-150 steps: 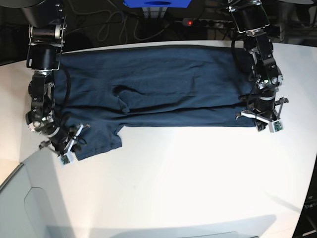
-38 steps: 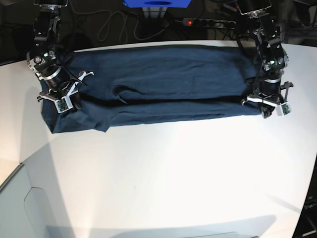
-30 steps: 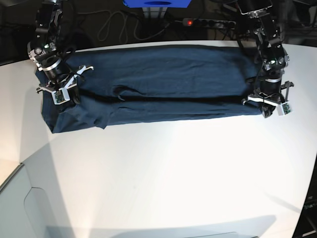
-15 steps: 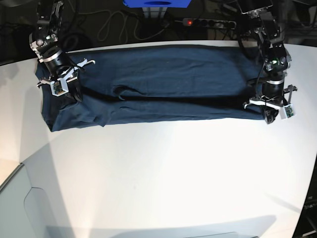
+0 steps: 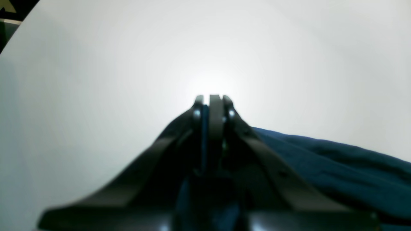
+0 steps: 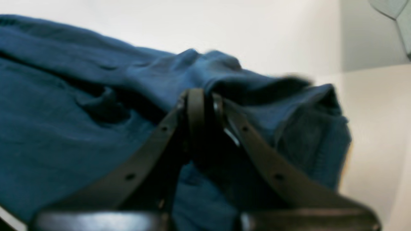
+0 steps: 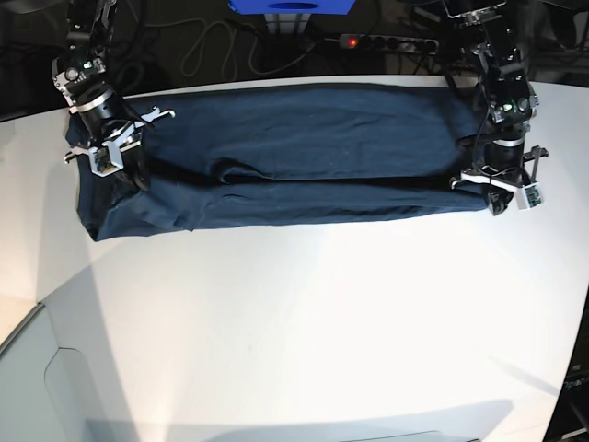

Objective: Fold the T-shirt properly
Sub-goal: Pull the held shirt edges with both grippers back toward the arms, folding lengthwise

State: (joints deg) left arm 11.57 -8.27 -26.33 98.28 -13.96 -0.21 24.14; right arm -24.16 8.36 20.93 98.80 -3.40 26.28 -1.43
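The dark navy T-shirt point(image 7: 294, 157) lies as a long folded band across the far half of the white table point(image 7: 304, 331). My right gripper point(image 7: 132, 175), at the left of the base view, is shut on the shirt's left end; in the right wrist view the fingers point(image 6: 196, 106) pinch bunched blue cloth point(image 6: 80, 134). My left gripper point(image 7: 492, 203), at the right of the base view, is shut on the shirt's right end near its front edge. In the left wrist view the shut gripper point(image 5: 210, 99) holds a thin strip of cloth, and the shirt point(image 5: 337, 163) trails to the right.
A power strip with a red light point(image 7: 386, 41), cables point(image 7: 207, 46) and a blue box point(image 7: 293, 5) sit behind the table's far edge. A grey panel point(image 7: 55, 387) is at the front left corner. A dark object point(image 7: 575, 405) is at the right edge.
My right gripper has carried the shirt's left front corner back and up, folding the hanging sleeve flap onto the body. My left gripper has shifted slightly back with its end.
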